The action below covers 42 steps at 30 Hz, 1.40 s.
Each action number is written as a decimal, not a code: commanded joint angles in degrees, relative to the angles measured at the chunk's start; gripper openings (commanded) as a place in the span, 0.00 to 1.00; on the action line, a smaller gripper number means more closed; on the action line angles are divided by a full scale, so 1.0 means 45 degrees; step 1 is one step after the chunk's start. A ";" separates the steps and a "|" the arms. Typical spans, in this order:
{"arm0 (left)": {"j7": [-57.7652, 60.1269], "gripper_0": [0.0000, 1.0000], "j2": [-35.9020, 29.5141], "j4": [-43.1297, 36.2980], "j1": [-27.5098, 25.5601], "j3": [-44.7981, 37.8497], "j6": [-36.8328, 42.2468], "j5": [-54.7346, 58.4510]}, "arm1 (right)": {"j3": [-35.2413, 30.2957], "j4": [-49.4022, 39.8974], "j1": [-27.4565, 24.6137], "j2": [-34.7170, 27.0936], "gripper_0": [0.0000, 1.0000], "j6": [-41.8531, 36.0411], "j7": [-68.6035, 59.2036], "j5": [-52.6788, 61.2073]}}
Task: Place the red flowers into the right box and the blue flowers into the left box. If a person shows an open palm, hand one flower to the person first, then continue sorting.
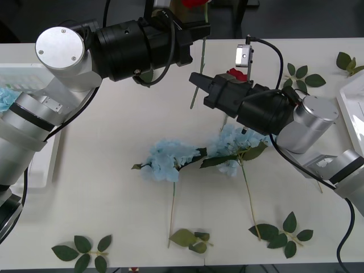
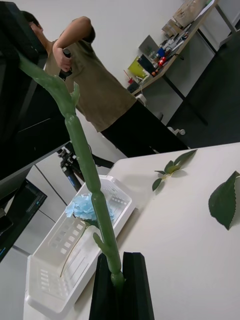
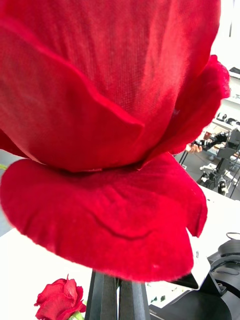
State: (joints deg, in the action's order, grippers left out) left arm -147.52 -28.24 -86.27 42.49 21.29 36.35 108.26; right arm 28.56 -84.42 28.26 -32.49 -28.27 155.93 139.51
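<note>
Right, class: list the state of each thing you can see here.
Held rose: lifted, in both grippers.
Left gripper: shut on rose.
Right gripper: shut on its stem.
Other rose: lying on table.
Three blue flowers: lying on table.
Left box: holds a fourth blue flower.

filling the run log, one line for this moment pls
left gripper: shut on red rose | right gripper: shut on rose stem | left box: one blue flower
</note>
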 commanded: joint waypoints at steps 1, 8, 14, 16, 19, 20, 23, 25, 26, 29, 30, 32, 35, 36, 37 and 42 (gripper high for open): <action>0.0281 0.00 0.0064 -0.0359 -0.0086 -0.0063 -0.0089 0.0162 | -0.0293 -0.0458 0.0575 0.0150 0.00 -0.0163 -0.0207 0.0073; 0.0340 1.00 0.0044 -0.0320 -0.0086 0.0015 -0.0089 0.0298 | -0.0175 -0.0458 0.0595 -0.0631 0.00 -0.0183 -0.0207 -0.0103; 0.0340 1.00 0.0044 -0.0320 -0.0086 0.0034 -0.0089 0.0572 | -0.0195 -0.0380 0.0595 -0.2662 0.00 -0.0339 -0.0207 -0.0572; 0.0359 1.00 0.0044 -0.0320 -0.0105 0.0015 -0.0089 0.0630 | -0.0234 -0.0009 0.0595 -0.3268 0.00 -0.0769 -0.0207 -0.0591; 0.0652 1.00 -0.0112 -0.0281 -0.0125 0.0288 -0.0089 0.0904 | -0.0761 0.1183 0.0595 -0.3912 0.00 -0.2136 -0.0207 -0.0572; 0.0906 1.00 -0.0249 -0.0242 -0.0125 0.0444 -0.0089 0.0904 | -0.1015 0.1632 0.0595 -0.3971 0.00 -0.2605 -0.0207 -0.0591; 0.1785 1.00 -0.1206 -0.0223 -0.0203 0.1284 -0.0128 0.0787 | -0.1855 0.3175 0.0653 -0.4108 0.00 -0.4323 -0.0207 -0.0826; 0.2566 1.00 -0.2319 -0.0223 -0.0261 0.1909 -0.0128 0.0747 | -0.2422 0.4191 0.0927 -0.4283 0.00 -0.5632 -0.0207 -0.1412; 0.2879 1.00 -0.2827 -0.0223 -0.0261 0.2183 -0.0108 0.0708 | -0.2617 0.4523 0.1083 -0.4401 0.00 -0.6120 -0.0207 -0.1607; 0.3914 1.00 -0.4292 -0.0223 -0.0203 0.2866 0.0302 0.0669 | -0.3398 0.5245 0.1278 -0.4811 0.00 -0.7546 -0.0707 -0.2701; 0.4305 1.00 -0.4643 -0.0203 -0.0203 0.2944 0.0692 0.0572 | -0.3691 0.5343 0.1298 -0.4947 0.00 -0.7859 -0.1058 -0.3208; 0.5203 1.00 -0.5307 -0.0105 -0.0203 0.2905 0.2040 -0.0034 | -0.4336 0.5441 0.1298 -0.5240 0.00 -0.8523 -0.1917 -0.4361; 0.6355 1.00 -0.5795 -0.0008 -0.0183 0.2202 0.4677 -0.1323 | -0.4668 0.5441 0.1317 -0.5983 0.00 -0.9128 -0.3070 -0.5630; 0.6785 1.00 -0.5795 0.0070 -0.0164 0.1851 0.5614 -0.1733 | -0.4687 0.5441 0.1298 -0.6256 0.00 -0.9167 -0.3324 -0.5943; 0.7215 1.00 -0.5795 0.0168 -0.0183 0.1402 0.6669 -0.2260 | -0.4668 0.5441 0.1298 -0.6549 0.00 -0.9226 -0.3539 -0.6314; 0.9266 1.00 -0.5014 0.0344 0.0090 -0.1294 1.2060 -0.5600 | -0.4668 0.5441 0.1298 -0.8131 0.00 -0.9245 -0.4164 -0.9107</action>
State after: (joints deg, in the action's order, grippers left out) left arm -115.17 -52.25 -85.21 42.26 22.27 85.20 87.30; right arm 8.37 -59.59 31.63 -62.88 -69.57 138.61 102.04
